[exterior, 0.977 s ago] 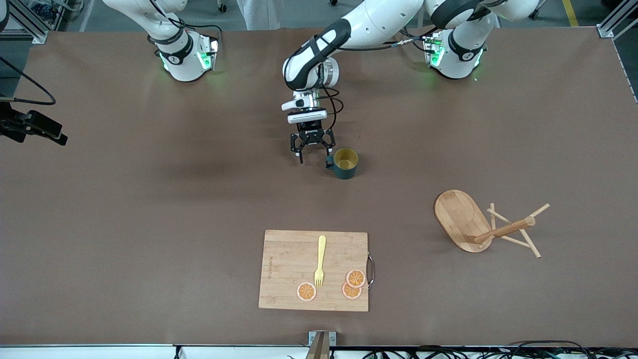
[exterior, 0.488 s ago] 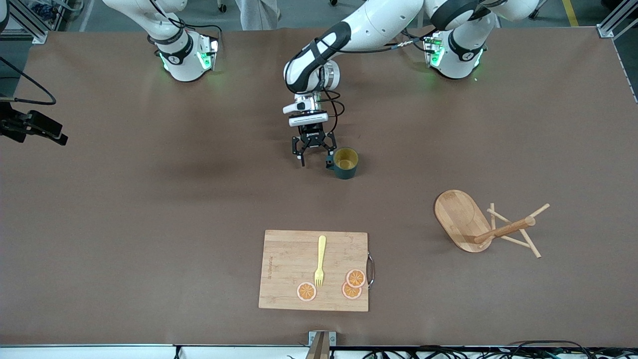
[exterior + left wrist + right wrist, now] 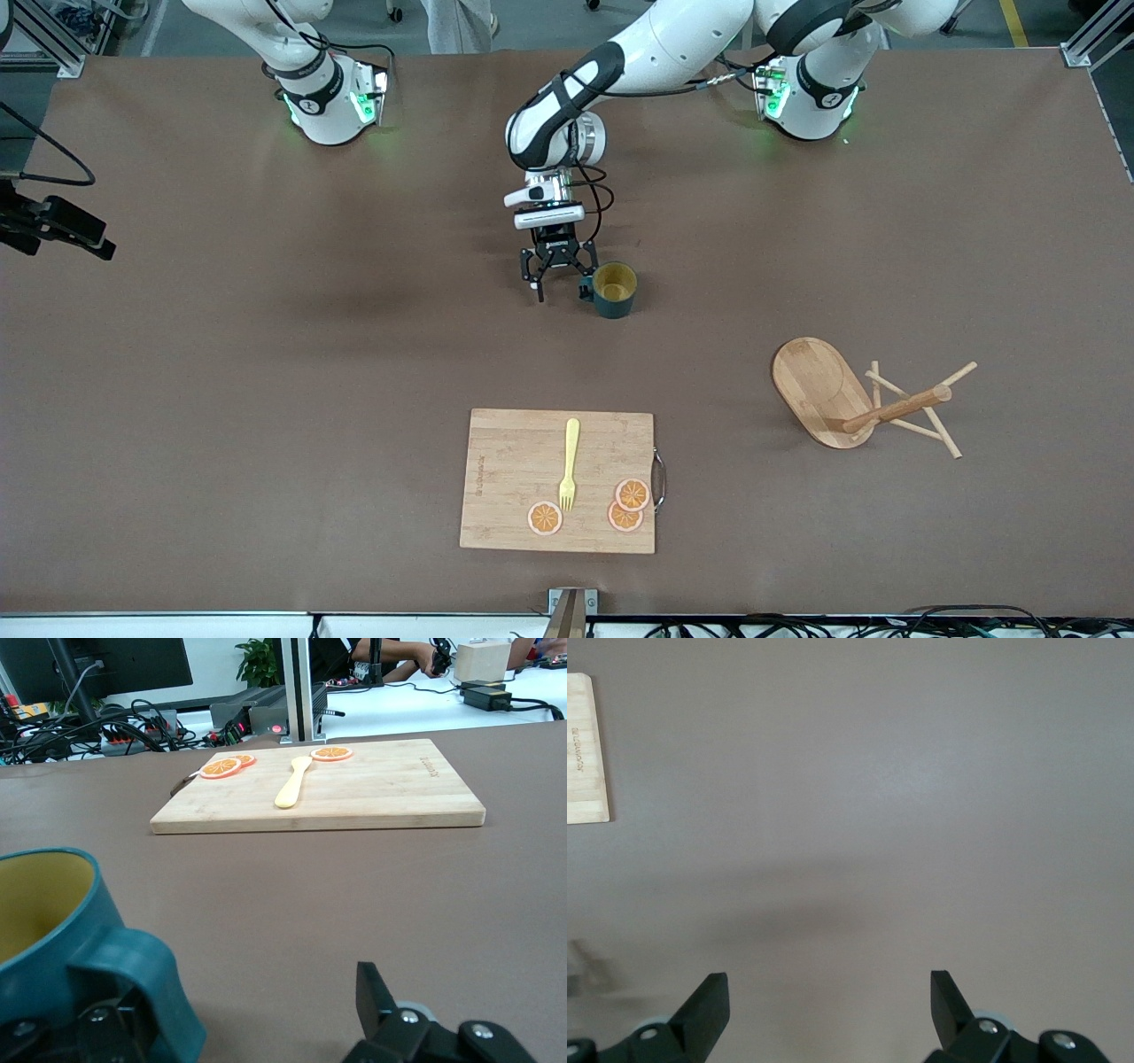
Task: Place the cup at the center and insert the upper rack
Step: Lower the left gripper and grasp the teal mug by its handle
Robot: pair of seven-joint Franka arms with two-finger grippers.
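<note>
The dark teal cup [image 3: 614, 290] with a yellow inside stands upright near the table's middle, its handle [image 3: 586, 287] pointing toward the right arm's end. My left gripper [image 3: 561, 291] is low at that handle and open. In the left wrist view the cup [image 3: 53, 939] fills one corner. Its handle [image 3: 146, 992] covers one finger from the inside, and the other fingertip [image 3: 372, 992] stands far from it over bare table. The upper rack [image 3: 819, 390], a bamboo mug tree, stands upright toward the left arm's end, its base on the table. My right gripper [image 3: 829, 1001] hangs open over bare table, holding nothing.
A wooden cutting board [image 3: 514, 478] lies nearer the front camera than the cup, carrying a yellow fork [image 3: 569, 462] and three orange slices [image 3: 631, 494]. The left wrist view shows the board [image 3: 381, 797] ahead of the gripper. A board corner [image 3: 585, 753] shows in the right wrist view.
The left gripper has come a little closer to the cup's handle, and its fingers have narrowed slightly. The cup, the rack and the right arm have not moved.
</note>
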